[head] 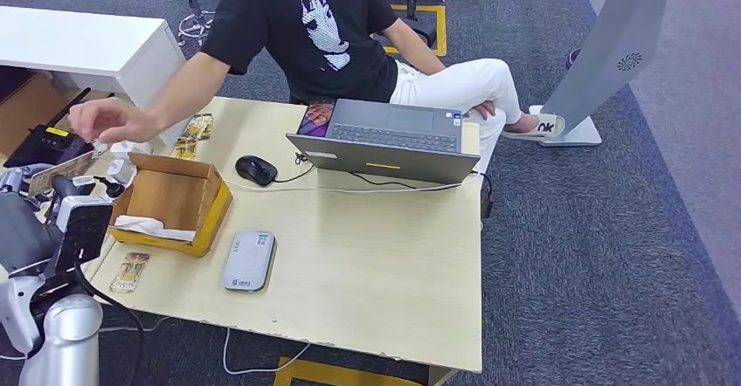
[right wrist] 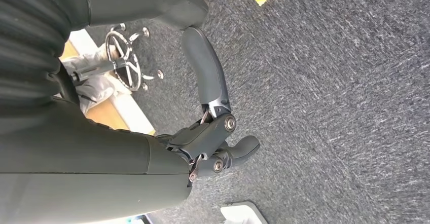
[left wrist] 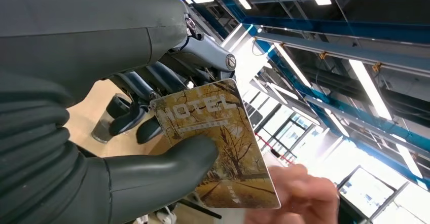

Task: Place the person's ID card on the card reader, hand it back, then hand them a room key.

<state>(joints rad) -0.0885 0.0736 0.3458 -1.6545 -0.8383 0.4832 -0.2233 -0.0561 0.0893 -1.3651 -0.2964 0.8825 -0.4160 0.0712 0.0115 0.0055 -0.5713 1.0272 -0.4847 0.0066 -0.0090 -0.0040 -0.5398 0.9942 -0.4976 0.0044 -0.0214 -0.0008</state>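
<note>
A: Why is the gold, tree-printed hotel key card (left wrist: 218, 143) held out flat?
B: The left hand (left wrist: 152, 133) pinches it between thumb and fingers, leaving its far edge free for the person's hand (left wrist: 294, 196), just beside it.
A: And the right hand (right wrist: 213, 133)?
B: Hanging over carpet, fingers apart, holding nothing. The grey card reader (head: 248, 261) lies on the desk (head: 367, 272), near its front edge.
</note>
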